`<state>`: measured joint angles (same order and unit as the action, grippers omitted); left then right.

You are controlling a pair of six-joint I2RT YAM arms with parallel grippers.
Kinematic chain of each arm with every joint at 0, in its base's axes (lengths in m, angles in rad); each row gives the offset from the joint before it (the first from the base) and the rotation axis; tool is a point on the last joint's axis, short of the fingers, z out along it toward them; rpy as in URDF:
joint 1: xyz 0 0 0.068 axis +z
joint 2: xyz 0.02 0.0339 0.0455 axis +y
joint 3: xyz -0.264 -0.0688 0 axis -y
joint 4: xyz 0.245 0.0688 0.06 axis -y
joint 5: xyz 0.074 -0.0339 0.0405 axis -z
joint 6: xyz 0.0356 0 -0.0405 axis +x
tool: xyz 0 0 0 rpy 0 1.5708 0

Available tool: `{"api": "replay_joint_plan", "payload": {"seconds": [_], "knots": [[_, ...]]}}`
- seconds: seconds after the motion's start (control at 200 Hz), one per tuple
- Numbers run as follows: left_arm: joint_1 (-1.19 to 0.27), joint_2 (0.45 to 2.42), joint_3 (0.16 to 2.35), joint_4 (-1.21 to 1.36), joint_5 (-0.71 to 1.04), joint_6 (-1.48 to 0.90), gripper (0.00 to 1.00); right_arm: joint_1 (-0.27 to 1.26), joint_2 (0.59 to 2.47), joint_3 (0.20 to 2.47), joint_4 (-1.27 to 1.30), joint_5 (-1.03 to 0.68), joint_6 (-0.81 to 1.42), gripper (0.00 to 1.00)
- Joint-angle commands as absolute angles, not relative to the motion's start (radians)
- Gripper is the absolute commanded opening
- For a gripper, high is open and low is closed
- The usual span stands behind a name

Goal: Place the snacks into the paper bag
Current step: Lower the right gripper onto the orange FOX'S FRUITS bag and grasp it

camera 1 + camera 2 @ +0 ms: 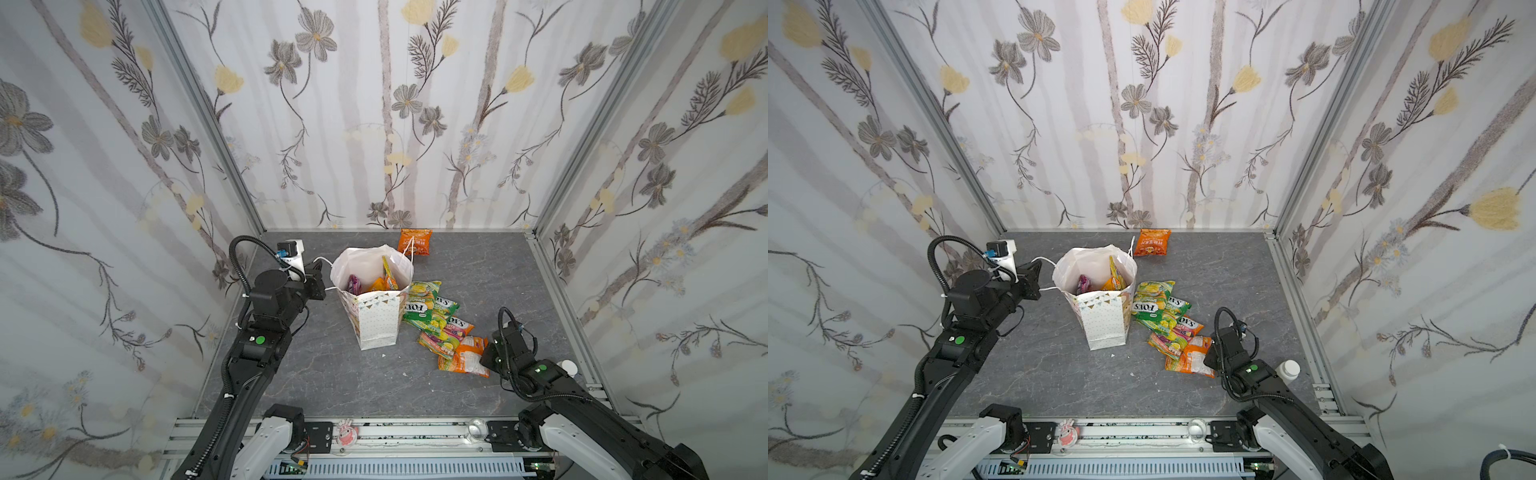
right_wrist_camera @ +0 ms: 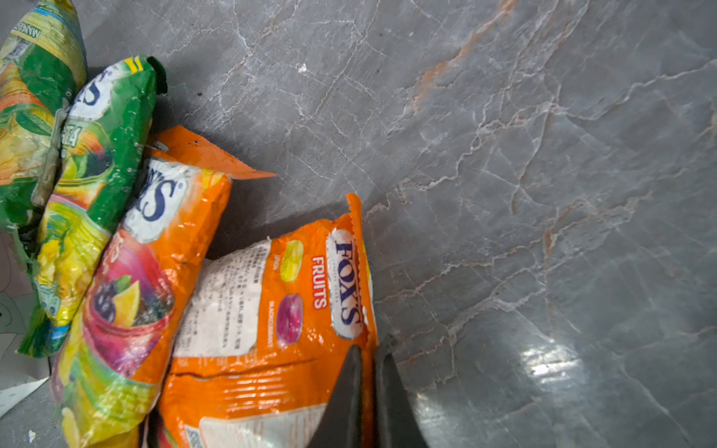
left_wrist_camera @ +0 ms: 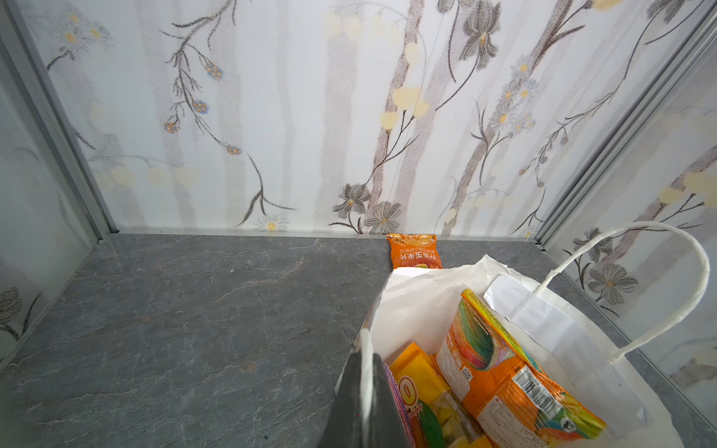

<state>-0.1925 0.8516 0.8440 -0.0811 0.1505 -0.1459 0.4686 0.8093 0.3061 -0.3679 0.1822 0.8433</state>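
The white paper bag (image 1: 376, 324) stands open mid-table; inside it lie a purple-pink snack (image 1: 355, 284) and orange-yellow packets (image 3: 504, 372). My left gripper (image 3: 366, 349) is shut on the bag's left handle. Right of the bag, several FOX'S snacks overlap in a row, the green one (image 1: 422, 305) nearest the bag. At the row's near end lies an orange FOX'S packet (image 2: 271, 310); my right gripper (image 2: 368, 349) is shut on its side edge, low on the table. Another orange snack (image 1: 414, 242) lies alone against the back wall.
A white bottle (image 1: 567, 368) stands by the right wall behind my right arm. A small red-pink object (image 1: 347, 432) and a clear round piece (image 1: 477, 428) sit on the front rail. Flowered walls close in the grey table (image 1: 478, 270) on three sides.
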Motion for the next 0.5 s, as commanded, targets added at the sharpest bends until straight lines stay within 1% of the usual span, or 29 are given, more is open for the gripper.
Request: {"api": "replay_joint_plan", "payload": {"seconds": [0.0, 0.07, 0.235, 0.495], "knots": [[-0.191, 0.849, 0.843, -0.056, 0.155, -0.141, 0.00, 0.465, 0.812, 0.301, -0.353, 0.181, 0.838, 0.05], [-0.191, 0.849, 0.840, -0.053, 0.159, -0.143, 0.00, 0.462, 0.810, 0.299, -0.353, 0.180, 0.838, 0.00], [-0.192, 0.851, 0.840, -0.051, 0.163, -0.143, 0.00, 0.459, 0.804, 0.319, -0.370, 0.189, 0.829, 0.00], [-0.191, 0.849, 0.840, -0.052, 0.161, -0.143, 0.00, 0.454, 0.756, 0.431, -0.414, 0.191, 0.763, 0.00]]}}
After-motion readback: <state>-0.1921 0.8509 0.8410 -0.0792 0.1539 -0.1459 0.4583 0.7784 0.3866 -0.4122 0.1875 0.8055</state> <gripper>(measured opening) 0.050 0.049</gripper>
